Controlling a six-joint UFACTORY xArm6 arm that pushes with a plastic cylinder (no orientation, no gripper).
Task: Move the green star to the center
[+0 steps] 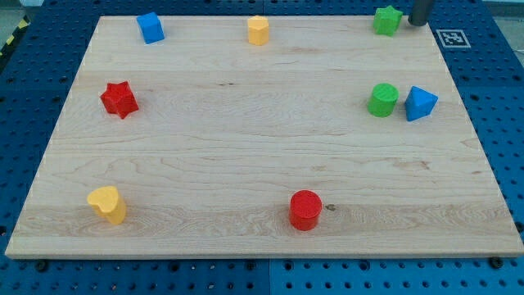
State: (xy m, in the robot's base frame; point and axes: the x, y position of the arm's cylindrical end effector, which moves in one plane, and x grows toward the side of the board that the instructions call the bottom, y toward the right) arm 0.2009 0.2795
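The green star (387,20) sits near the view's top right corner of the wooden board (246,139). My tip (418,22) is a dark rod end just to the right of the green star, close to it; I cannot tell if they touch. The rod's upper part is cut off by the view's top edge.
A blue block (151,27) and a yellow block (258,29) lie along the top. A red star (119,99) is at the left. A green cylinder (382,100) and a blue block (420,103) sit at the right. A yellow heart (108,204) and a red cylinder (305,210) are near the bottom.
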